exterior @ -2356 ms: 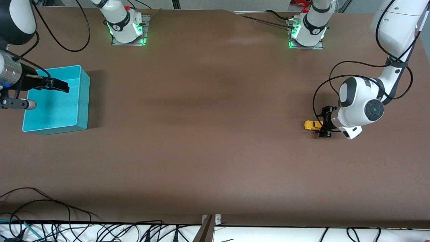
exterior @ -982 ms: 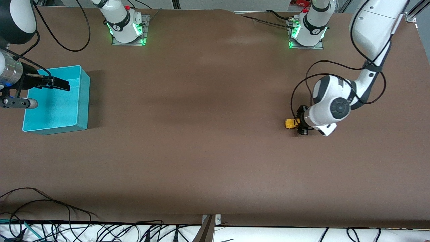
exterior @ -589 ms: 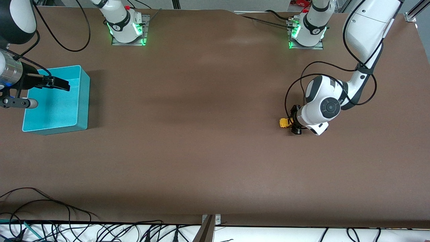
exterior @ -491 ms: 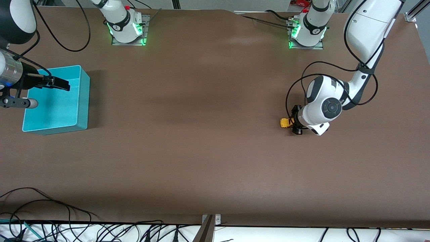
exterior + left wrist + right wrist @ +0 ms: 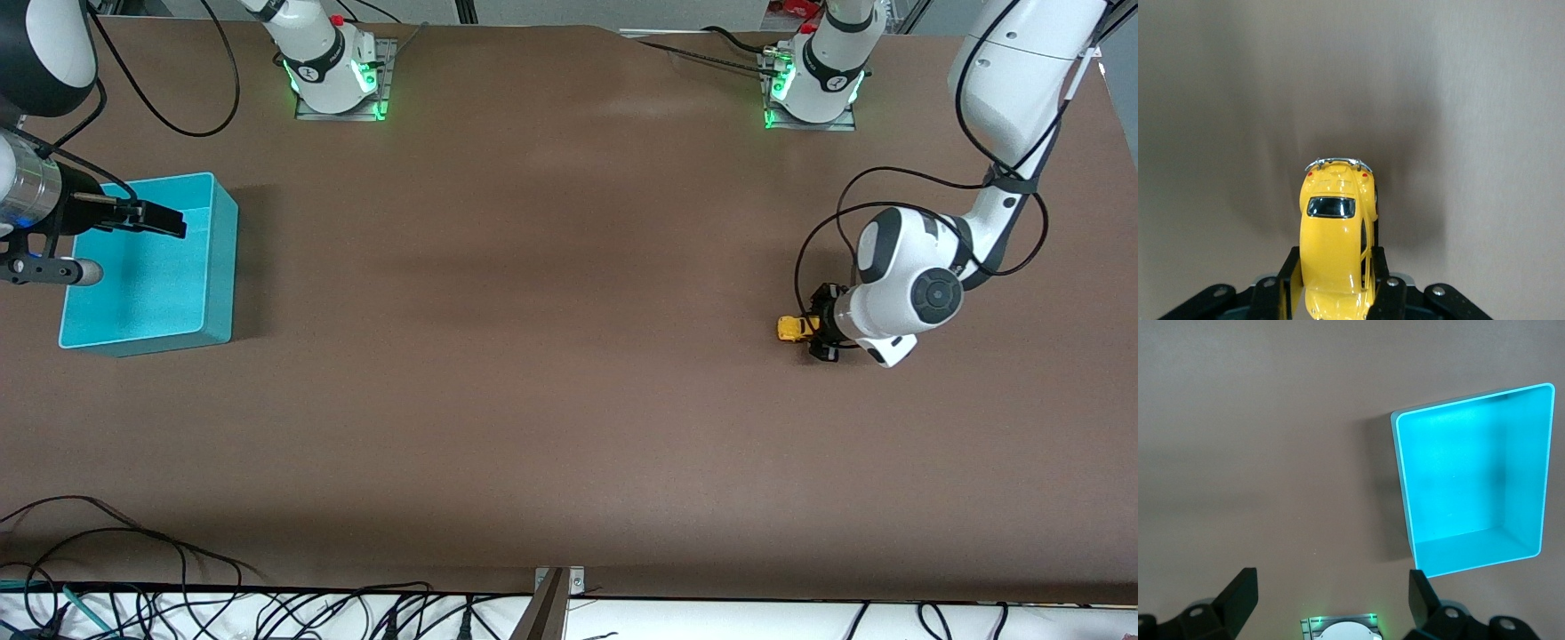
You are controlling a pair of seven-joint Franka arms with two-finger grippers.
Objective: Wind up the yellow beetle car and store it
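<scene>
The yellow beetle car is down on the brown table near the left arm's end, and my left gripper is shut on it. In the left wrist view the black fingers clamp both sides of the car, whose chrome-bumpered end points away from the wrist. My left gripper is held low and points almost straight down at the table. My right gripper waits open over the teal bin, and nothing is between its fingers.
The teal bin at the right arm's end is open-topped with nothing in it. The two arm bases stand along the table's back edge. Cables lie along the edge nearest the front camera.
My left gripper slid with the car toward the right arm's end, then came back toward the left arm's end. The right arm has not moved.
</scene>
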